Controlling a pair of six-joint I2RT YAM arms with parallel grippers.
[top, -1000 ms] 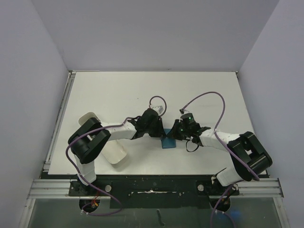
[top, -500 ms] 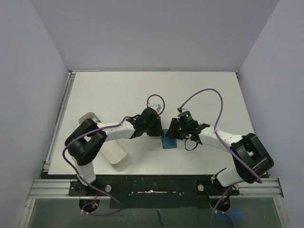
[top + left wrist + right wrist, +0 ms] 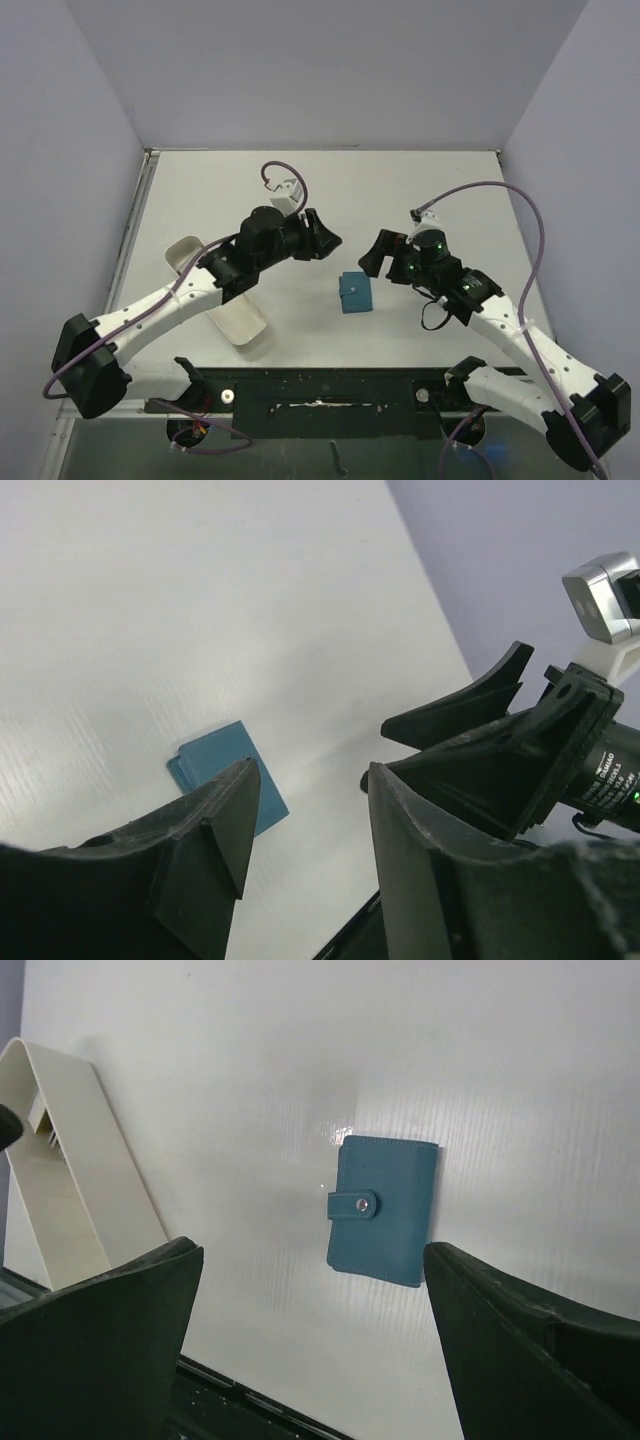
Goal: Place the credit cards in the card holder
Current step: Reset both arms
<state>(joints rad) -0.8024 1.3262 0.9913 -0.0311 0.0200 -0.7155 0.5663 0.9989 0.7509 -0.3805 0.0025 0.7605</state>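
Observation:
The teal card holder lies closed on the white table between the two arms, its strap snapped over the pale stud. In the right wrist view the card holder lies flat, ahead of and between the spread fingers. My right gripper hangs wide open above and right of it, holding nothing. My left gripper is raised to its upper left, open and empty; one finger partly covers the card holder. No credit cards are in view.
A long white oblong tray lies at the left, near the left arm's forearm. The right arm's fingers show in the left wrist view. The table's near edge and black rail run just below the holder.
Both grippers were shut, low at the card holder; now both have opened and lifted off it, the left swinging back-left and the right to the right. The holder stays put.

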